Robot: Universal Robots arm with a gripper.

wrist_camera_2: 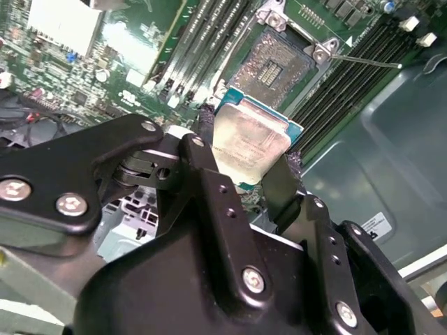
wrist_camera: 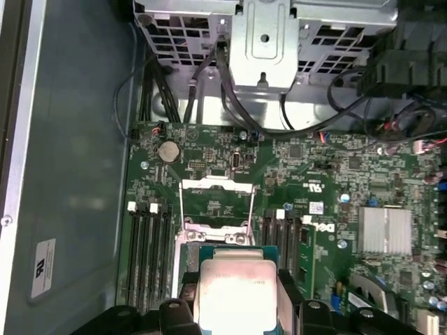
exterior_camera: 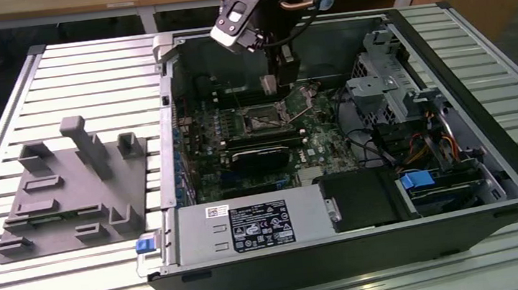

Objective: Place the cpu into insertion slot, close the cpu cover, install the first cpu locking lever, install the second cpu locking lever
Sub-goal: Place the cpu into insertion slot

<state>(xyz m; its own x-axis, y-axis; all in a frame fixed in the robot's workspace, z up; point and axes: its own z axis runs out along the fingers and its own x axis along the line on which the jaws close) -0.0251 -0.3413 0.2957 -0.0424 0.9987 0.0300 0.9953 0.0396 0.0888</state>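
My gripper [exterior_camera: 270, 83] hangs inside the open computer case, shut on the cpu [wrist_camera_2: 251, 143], a flat square chip with a pale metal top and a green rim. The black fingers [wrist_camera_2: 283, 188] clamp it on two opposite edges. In the exterior view the cpu [exterior_camera: 269, 84] hovers a little above and behind the insertion slot [exterior_camera: 261, 121]. The slot [wrist_camera_2: 279, 66] is a dark square socket, open and bare, on the green board. In the first wrist view the cpu [wrist_camera: 234, 293] hides part of the slot, and the cpu cover [wrist_camera: 216, 185], a thin silvery frame, is swung open beyond it.
Long black memory slots [wrist_camera: 150, 244] flank the socket. A flat black part sits in front of it, a power supply [exterior_camera: 248, 225] at the case front, a drive cage [exterior_camera: 378, 82] with cables at the exterior view's right. A grey fixture plate [exterior_camera: 70, 186] lies outside the case.
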